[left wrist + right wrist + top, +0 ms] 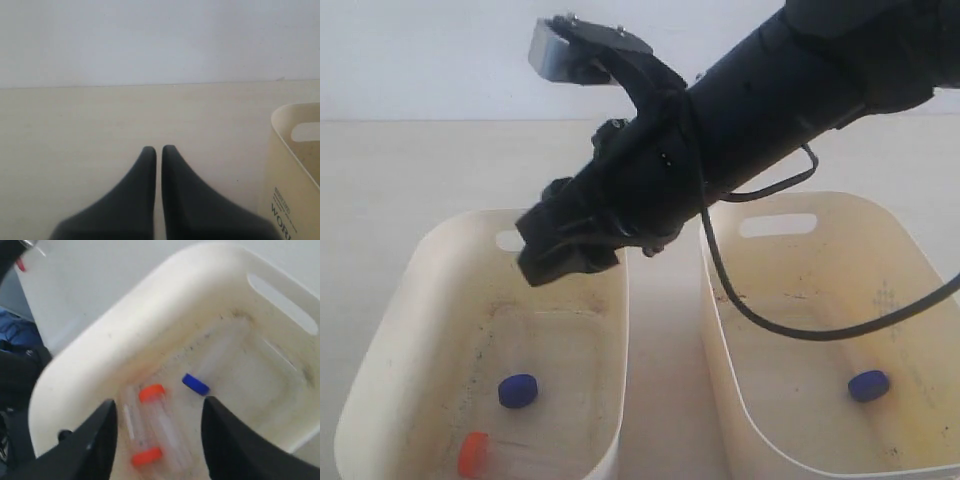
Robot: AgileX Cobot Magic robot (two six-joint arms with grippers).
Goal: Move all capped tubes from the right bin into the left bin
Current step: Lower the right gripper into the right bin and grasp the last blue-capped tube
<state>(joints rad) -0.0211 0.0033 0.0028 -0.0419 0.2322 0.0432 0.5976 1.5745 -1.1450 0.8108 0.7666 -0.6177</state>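
Observation:
My right gripper [560,262] reaches across the middle and hangs open over the left bin [390,320], with nothing held between its fingers. In the right wrist view the right gripper [158,402] frames the left bin's [100,340] floor. There lie two blurred clear tubes, one with an orange-red cap [151,392] and one with another orange-red cap [146,456], beside a blue-capped tube [195,384]. The exterior view shows a blue cap [518,390] and an orange cap [473,453] in that bin. One blue-capped tube [868,385] lies in the right bin [910,240]. My left gripper [159,149] is shut and empty above the table.
The right arm's dark body and its cable [790,335] cross over the gap between the bins and the right bin's far end. A cream tub's corner [290,165] with printed lettering shows beside the left gripper. A pale wall stands behind the table.

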